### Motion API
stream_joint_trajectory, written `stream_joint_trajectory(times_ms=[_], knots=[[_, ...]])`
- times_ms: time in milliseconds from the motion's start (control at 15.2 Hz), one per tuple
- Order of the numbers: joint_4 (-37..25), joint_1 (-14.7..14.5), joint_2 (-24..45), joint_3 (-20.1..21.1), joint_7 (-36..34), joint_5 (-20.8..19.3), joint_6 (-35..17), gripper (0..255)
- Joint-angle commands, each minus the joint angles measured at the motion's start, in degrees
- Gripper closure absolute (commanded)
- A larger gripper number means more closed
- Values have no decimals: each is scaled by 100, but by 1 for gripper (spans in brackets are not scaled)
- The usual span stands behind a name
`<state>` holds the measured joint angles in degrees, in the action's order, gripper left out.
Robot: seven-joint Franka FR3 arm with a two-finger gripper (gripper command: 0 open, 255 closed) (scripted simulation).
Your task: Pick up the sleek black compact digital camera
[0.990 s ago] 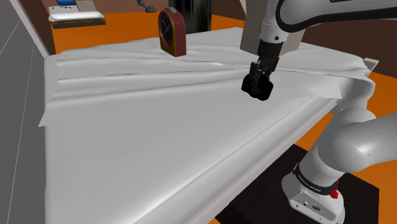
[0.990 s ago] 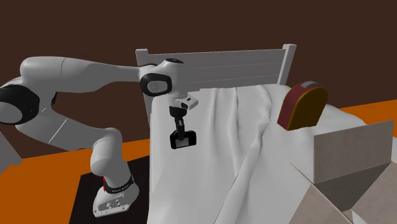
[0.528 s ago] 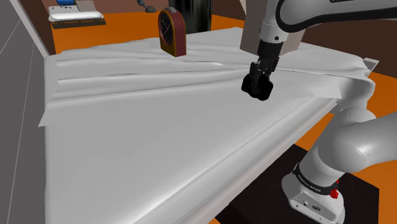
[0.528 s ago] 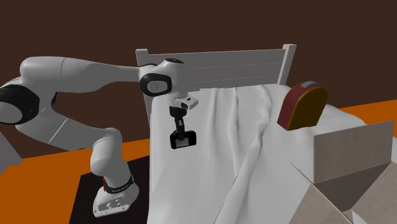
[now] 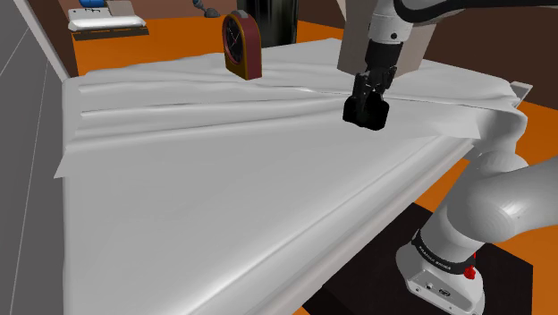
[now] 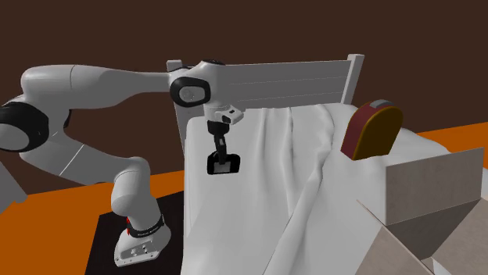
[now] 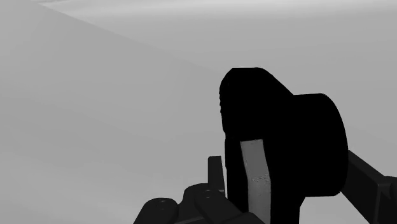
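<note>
**Shoulder view: claw (image 5: 367,105) clamped on the compact digital camera (image 5: 367,117), held over the white bed sheet (image 5: 224,188)**

The black claw points down with its two fingers closed on the top of the black compact digital camera, which hangs between them. In the second exterior view the camera (image 6: 223,165) shows a pale rectangular screen on its flat face, framed in black, with the fingers gripping its upper edge. In the wrist view the camera (image 7: 286,140) sits close before the lens. Its round lens barrel juts to one side, and a grey strip runs down the body beside one finger (image 7: 216,173). The sheet lies pale and smooth behind it.

The camera hangs over the part of the sheet near the bed's edge on the stand's side, by the long folds that run across the cloth. The white arm (image 5: 501,201) bends up from its base at the shoulder view's lower right and reaches over that edge.

Further off on the sheet, toward the shoulder view's top, an arched mantel clock (image 5: 241,45) with a dark red-brown case stands upright, well apart from the claw. A white slatted headboard (image 6: 297,78) rises behind the bed in the second exterior view, and a grey-brown box (image 6: 434,191) stands at that view's lower right. The floor (image 5: 541,121) around the bed is orange.
</note>
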<state>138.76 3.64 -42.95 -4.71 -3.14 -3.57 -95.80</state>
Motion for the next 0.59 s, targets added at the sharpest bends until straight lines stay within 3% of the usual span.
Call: stream_joint_trajectory(times_ms=[0, 528], knots=[[-170, 0, 21, -1, 11, 2, 148, 255], [-713, -10, 123, 18, 20, 21, 588, 255]])
